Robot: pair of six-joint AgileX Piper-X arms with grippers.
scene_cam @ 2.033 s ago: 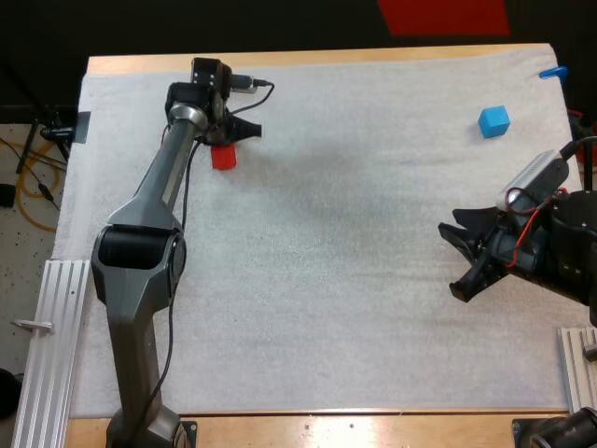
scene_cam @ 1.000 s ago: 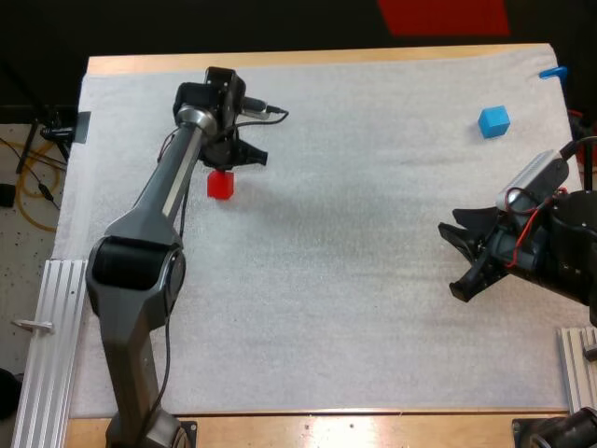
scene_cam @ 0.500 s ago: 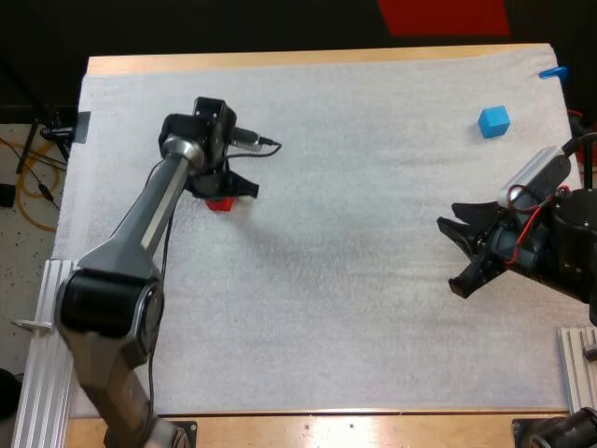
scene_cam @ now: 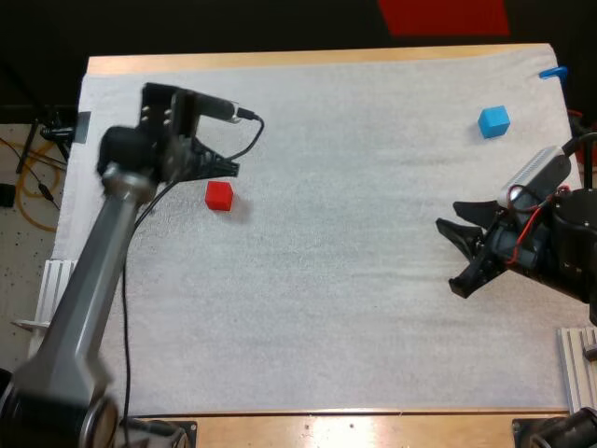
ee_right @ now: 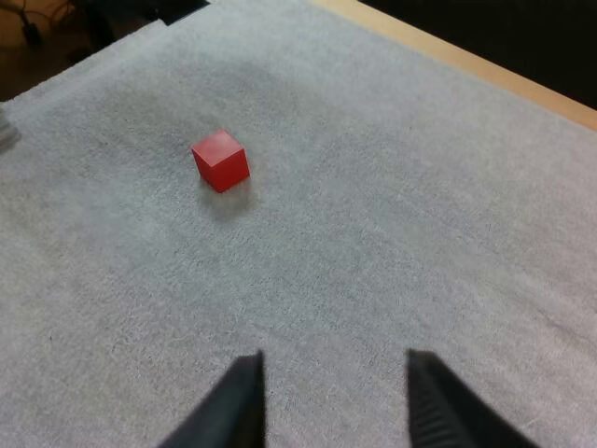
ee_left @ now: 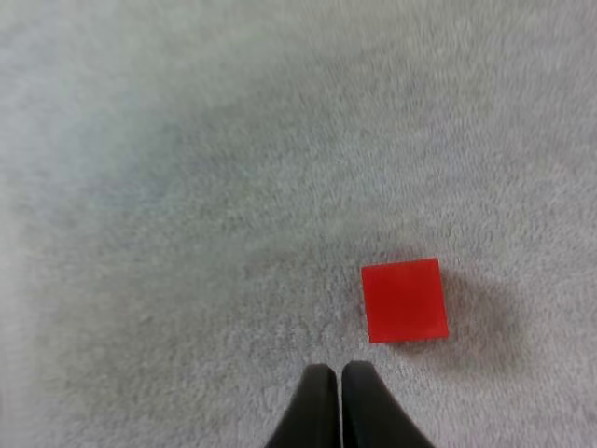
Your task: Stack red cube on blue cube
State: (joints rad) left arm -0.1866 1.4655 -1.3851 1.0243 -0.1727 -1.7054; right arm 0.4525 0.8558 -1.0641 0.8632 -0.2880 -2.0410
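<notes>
White mat [scene_cam: 354, 308] — red cube [scene_cam: 219, 194] free, L gripper [ee_left: 338, 373] closed high above the mat.

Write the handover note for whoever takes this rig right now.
Tools: left tool shut on nothing, high above the red cube and clear of it; right tool open, empty, over the right of the mat.
Things: red cube on the mat, far left; blue cube on the mat, far right.
Done: nothing stacked, neither cube gripped.
Left: open a tool, grip the red cube, carry it across and set it on the blue cube.
</notes>
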